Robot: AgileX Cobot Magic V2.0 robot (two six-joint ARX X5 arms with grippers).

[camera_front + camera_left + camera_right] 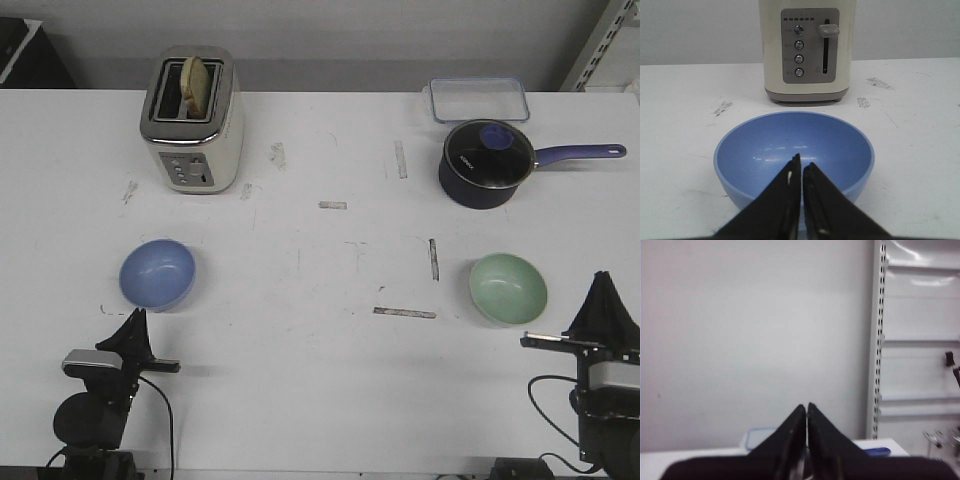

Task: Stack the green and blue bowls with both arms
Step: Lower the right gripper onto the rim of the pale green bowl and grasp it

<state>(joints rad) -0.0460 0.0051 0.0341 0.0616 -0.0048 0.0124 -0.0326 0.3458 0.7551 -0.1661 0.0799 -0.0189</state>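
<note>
At the near edge of the white table [320, 330], the left gripper [133, 318] sits at about seven o'clock and the right gripper [603, 285] at about four o'clock, each with its jaws pressed together on nothing. Just beyond the left gripper's tip, the blue bowl [157, 274] rests upright at about nine o'clock; the green bowl [508, 288] stands at about three o'clock, well apart from it, beside the right gripper. Farther back, a cream toaster [192, 122] holding bread stands at eleven o'clock, and a navy saucepan [486, 163] with a clear container [478, 99] behind it at one o'clock.
</note>
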